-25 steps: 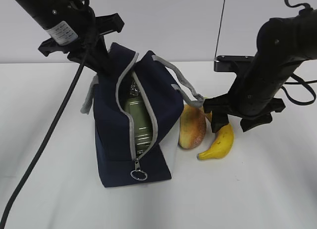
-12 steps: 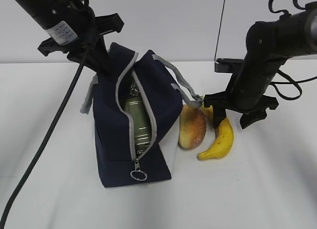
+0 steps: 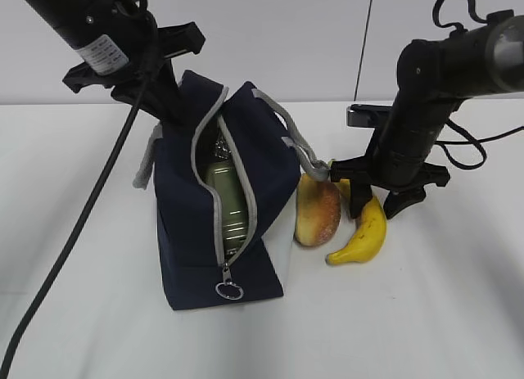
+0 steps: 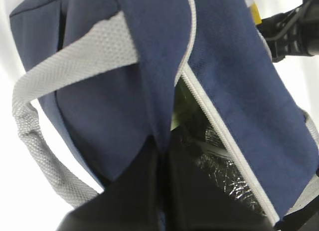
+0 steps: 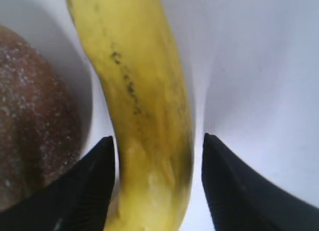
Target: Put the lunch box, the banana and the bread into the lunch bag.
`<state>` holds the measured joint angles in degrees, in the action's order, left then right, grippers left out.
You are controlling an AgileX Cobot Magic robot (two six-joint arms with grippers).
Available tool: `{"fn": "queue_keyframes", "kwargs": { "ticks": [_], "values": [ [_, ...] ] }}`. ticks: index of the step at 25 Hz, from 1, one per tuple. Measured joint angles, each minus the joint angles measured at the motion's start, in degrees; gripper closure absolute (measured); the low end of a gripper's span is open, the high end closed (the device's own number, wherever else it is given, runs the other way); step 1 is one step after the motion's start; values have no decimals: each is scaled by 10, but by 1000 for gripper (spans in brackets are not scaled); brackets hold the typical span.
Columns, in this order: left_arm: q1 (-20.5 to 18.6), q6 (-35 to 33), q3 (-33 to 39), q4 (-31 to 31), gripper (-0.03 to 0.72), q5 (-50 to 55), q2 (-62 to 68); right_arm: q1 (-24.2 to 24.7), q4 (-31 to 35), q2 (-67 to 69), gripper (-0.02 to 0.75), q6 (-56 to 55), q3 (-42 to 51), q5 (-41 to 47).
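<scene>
The navy lunch bag [image 3: 209, 199] stands on the table with its zipper open. The sage-green lunch box [image 3: 225, 200] shows inside it. My left gripper [image 3: 168, 105] is shut on the bag's upper edge [image 4: 159, 116] and holds it up. The golden-brown bread [image 3: 318, 210] lies right of the bag. The yellow banana [image 3: 366, 232] lies beside it. My right gripper [image 3: 375, 203] is open and low over the banana's far end. In the right wrist view the banana [image 5: 144, 116] lies between the two black fingers [image 5: 92, 186], with the bread [image 5: 35, 116] at the left.
The bag's grey strap handle [image 3: 295, 142] hangs over toward the bread. The zipper's ring pull [image 3: 229, 290] hangs at the bag's front. A dark flat block [image 3: 368, 114] is part of the right gripper. A black cable [image 3: 82, 215] runs down the left.
My right gripper has moved left and down, and now straddles the banana's far end. The left gripper, the bag, the bread and the banana have not moved.
</scene>
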<state>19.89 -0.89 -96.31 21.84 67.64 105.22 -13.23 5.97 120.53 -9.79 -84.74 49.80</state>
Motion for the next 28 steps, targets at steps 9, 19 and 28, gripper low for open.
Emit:
{"fn": "queue_keyframes", "kwargs": {
  "ticks": [9,19,28],
  "values": [
    [0,0,0,0,688,-1,0,0,14,3,402,19,0,4],
    [0,0,0,0,688,-1,0,13,-79,-10,435,-33,-36,57],
    [0,0,0,0,688,-1,0,50,3,-161,435,19,-68,70]
  ]
}}
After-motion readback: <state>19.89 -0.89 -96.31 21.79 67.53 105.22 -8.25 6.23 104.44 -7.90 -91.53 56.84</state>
